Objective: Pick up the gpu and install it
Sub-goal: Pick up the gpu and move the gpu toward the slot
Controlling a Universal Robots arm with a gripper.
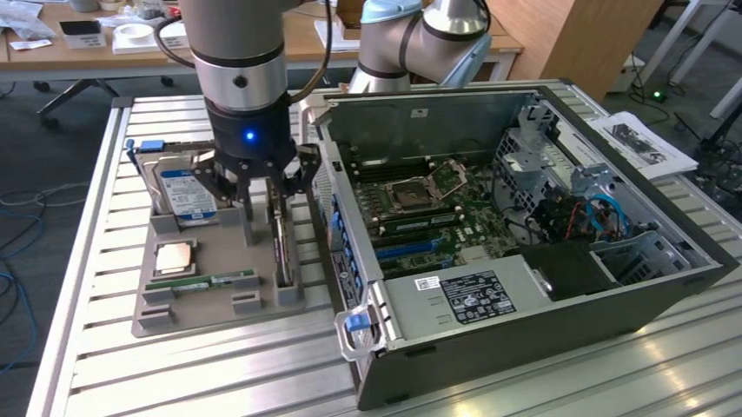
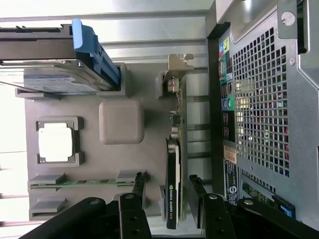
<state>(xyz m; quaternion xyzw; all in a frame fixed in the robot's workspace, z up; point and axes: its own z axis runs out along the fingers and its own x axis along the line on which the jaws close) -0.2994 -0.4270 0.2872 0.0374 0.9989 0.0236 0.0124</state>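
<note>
Over the tray (image 2: 89, 102), the tool (image 2: 167, 184) hangs wide open, empty, astride the gpu (image 2: 173, 164); closing off-centre could tilt or jam it.

Hard drive (image 1: 186, 187), processor (image 1: 174, 257), open computer case (image 1: 522, 347)

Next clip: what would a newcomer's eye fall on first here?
The open PC case, its motherboard exposed, takes up the exterior view's right. On that view's left, the gripper hangs open over a grey tray, one of its fingers on each side of the gpu, which stands on edge. A hard drive sits nearby in the tray.
</note>
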